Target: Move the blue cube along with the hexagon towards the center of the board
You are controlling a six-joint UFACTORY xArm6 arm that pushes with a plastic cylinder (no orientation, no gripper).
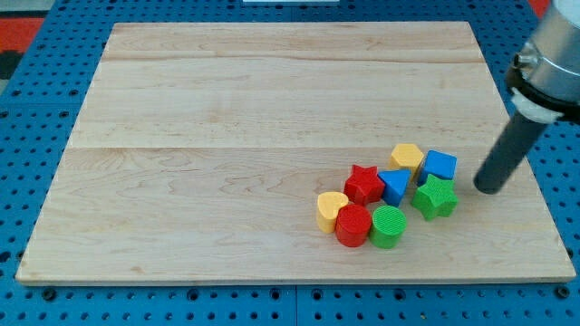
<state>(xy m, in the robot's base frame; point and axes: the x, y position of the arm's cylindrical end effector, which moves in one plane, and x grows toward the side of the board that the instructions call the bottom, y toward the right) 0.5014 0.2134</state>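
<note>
The blue cube (439, 165) sits at the right side of a cluster on the wooden board (227, 109). The yellow hexagon (407, 157) touches it on the view's left. My tip (488, 187) rests on the board just right of the blue cube, a short gap apart. Below the cube is a green star (436, 197). A second blue block (394, 185), a red star (364, 183), a yellow heart (331, 210), a red cylinder (352, 225) and a green cylinder (388, 225) make up the cluster's left and lower part.
The board lies on a blue pegboard surface (36, 136). The arm's body (548, 68) comes in from the view's upper right. The board's right edge (535, 181) is close behind my tip.
</note>
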